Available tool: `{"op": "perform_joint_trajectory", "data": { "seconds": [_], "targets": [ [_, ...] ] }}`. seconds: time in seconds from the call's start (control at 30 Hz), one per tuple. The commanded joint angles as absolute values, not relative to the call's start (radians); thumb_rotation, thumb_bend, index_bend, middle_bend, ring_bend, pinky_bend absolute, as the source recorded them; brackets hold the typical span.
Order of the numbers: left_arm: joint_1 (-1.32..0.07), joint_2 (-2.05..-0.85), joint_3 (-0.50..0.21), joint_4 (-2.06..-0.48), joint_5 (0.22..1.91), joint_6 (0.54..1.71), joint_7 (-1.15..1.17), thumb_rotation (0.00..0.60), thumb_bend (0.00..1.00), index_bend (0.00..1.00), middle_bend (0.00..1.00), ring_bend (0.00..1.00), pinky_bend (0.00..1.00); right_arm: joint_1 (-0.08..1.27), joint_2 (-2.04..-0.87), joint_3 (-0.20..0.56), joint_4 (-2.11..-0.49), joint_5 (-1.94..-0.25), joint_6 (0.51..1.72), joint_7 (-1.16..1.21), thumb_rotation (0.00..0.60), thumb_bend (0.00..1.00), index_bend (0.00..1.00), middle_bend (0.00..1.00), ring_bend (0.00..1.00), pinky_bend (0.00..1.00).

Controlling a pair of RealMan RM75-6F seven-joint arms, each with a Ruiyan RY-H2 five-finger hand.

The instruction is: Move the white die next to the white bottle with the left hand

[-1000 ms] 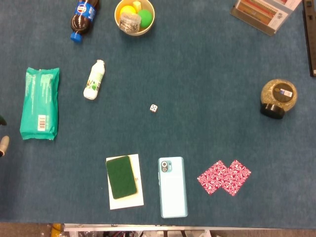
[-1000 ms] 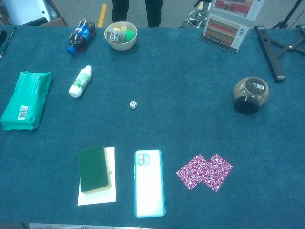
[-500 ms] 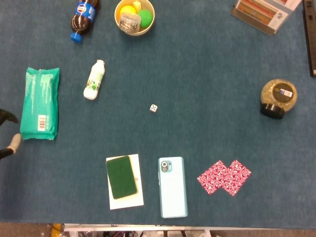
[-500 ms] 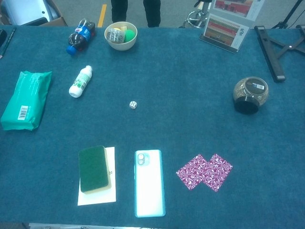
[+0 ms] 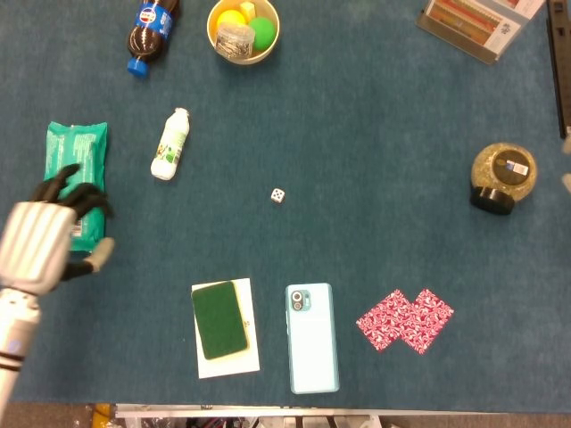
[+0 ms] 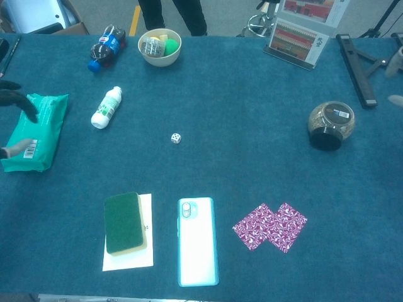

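The blue table (image 5: 393,116) carries the items. At far left, the left hand (image 5: 49,236) hovers over a green packet (image 5: 73,169), fingers spread, empty. The white bottle (image 5: 169,144) lies right of it; the white die (image 5: 278,195) sits mid-table. Step in hand: approach. Next: reach rightward and pinch the die. Only fingertips of the right hand (image 6: 397,69) show at the right edge; its finger state cannot be told.

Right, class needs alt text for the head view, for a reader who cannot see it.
A robot's left hand, fingers spread and holding nothing, hovers over a green wipes pack at the left of a blue table. A small white die sits mid-table, apart from a white bottle lying up-left of it.
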State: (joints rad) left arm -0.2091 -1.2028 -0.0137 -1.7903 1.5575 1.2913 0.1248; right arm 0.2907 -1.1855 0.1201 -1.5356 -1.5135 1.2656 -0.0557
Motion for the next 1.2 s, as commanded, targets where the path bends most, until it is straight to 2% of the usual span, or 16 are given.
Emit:
{"op": "perform_joint_trajectory", "data": {
  "seconds": [0.03,0.3,0.43,0.7,1.2],
  "targets": [
    [-0.259,-1.224,-0.021,-1.828,1.558,1.232,0.167,0.600,0.31,0.43,0.29,0.07,0.17,0.326,-1.175,0.138,-1.572,-1.525,1.244,-0.097,0.600,0.21,0.48,0.37,0.26,0.34],
    [-0.320,-1.278,-0.031,-1.839,1.554,1.168,0.177,0.600,0.31,0.43,0.26,0.07,0.17,0.373,-1.154,0.157,-1.625,-1.506,1.207,-0.148,0.600,0.21,0.48,0.37,0.26,0.34],
    [-0.345,-1.315,-0.035,-1.823,1.546,1.144,0.171,0.600,0.31,0.42,0.21,0.06,0.17,0.390,-1.157,0.164,-1.625,-1.493,1.195,-0.154,0.600,0.21,0.48,0.37,0.26,0.34],
    [-0.389,-1.397,-0.048,-1.778,1.527,1.114,0.180,0.600,0.31,0.42,0.16,0.06,0.16,0.420,-1.164,0.181,-1.625,-1.482,1.195,-0.165,0.600,0.21,0.48,0.37,0.26,0.34],
    [-0.465,-1.552,-0.074,-1.600,1.417,1.028,0.193,0.600,0.31,0.42,0.10,0.04,0.12,0.429,-1.165,0.174,-1.601,-1.458,1.207,-0.152,0.600,0.21,0.48,0.37,0.26,0.34]
  ]
}}
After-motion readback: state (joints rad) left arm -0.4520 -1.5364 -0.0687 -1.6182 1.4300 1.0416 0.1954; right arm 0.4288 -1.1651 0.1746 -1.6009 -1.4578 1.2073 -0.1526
